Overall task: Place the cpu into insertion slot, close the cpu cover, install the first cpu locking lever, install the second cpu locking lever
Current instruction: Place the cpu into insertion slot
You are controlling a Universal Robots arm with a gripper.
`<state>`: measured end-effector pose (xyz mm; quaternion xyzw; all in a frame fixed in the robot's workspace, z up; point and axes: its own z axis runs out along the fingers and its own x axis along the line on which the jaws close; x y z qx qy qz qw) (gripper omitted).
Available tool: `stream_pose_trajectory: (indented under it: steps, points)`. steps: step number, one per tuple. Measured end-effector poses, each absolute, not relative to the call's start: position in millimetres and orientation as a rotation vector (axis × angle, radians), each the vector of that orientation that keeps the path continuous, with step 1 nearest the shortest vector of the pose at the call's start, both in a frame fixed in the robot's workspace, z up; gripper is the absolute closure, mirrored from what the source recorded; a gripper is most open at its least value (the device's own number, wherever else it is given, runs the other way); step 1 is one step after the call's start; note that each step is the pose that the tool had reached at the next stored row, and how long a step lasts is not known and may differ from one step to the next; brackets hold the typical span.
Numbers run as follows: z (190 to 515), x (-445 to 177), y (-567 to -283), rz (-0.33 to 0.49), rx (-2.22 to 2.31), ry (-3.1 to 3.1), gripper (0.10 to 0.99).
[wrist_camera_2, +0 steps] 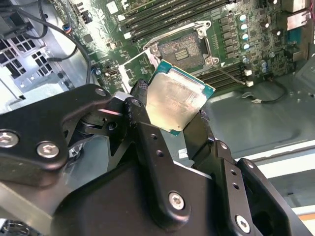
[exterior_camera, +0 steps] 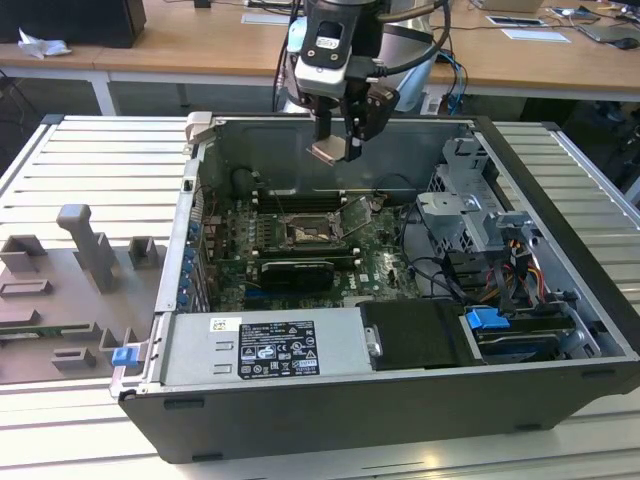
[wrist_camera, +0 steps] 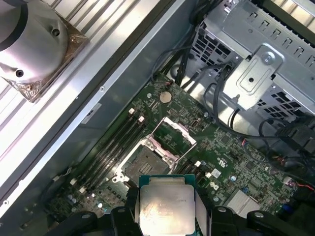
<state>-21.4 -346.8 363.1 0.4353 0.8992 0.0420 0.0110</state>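
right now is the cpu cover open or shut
Open. The cpu cover stands tilted up beside the bare insertion slot, and the gripper holds the cpu above the board.

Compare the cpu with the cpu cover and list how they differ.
The cpu is a solid plate; the cpu cover is a frame with a large window. The cpu is clamped in the end effector above the board; the cpu cover stands tilted up, open, beside the insertion slot. Both are square, silver-grey metal.
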Motion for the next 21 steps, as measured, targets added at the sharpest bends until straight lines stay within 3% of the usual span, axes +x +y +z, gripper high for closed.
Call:
stream_pose_trajectory:
  steps: [21]
  points:
    - [360.6, -21.4, -346.8, 0.126, 1.608, 2.661, 0.549]
